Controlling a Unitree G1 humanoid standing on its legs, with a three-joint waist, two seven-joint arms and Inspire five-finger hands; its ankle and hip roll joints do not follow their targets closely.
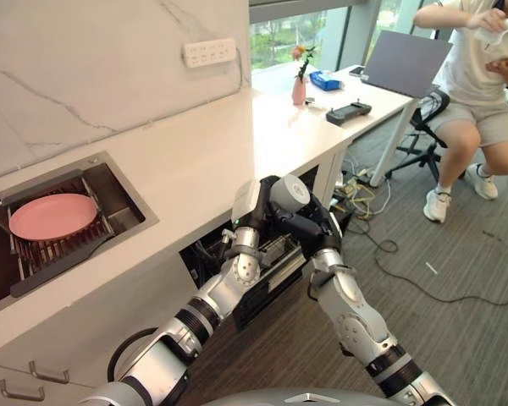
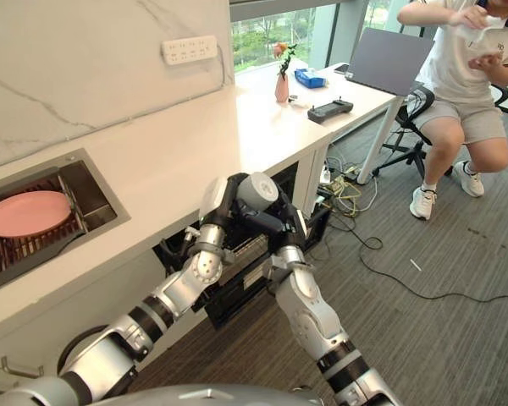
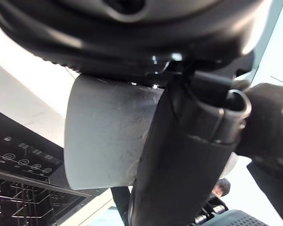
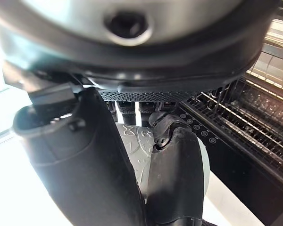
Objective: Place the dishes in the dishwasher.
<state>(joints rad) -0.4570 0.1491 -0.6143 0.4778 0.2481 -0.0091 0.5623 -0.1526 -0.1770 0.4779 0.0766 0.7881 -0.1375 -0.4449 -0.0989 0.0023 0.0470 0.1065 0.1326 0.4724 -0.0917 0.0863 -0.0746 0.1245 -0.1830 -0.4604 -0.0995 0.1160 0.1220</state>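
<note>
The pink plate [image 1: 52, 216] sits on the rack in the sink [image 1: 118, 199], well away from both hands. Your left hand [image 1: 247, 203] and right hand [image 1: 300, 222] are bunched together above the open dishwasher [image 1: 271, 258]; the left holds a cup, but I cannot tell how the right's fingers are. Make sure the right hand is closed on the cup and open the left first, then reach for the plate.

Glossy pink plate [image 1: 52, 216], veined marble-look wall [image 1: 85, 68], wire metal dishwasher rack [image 4: 254, 117], smooth white counter [image 1: 195, 169]
</note>
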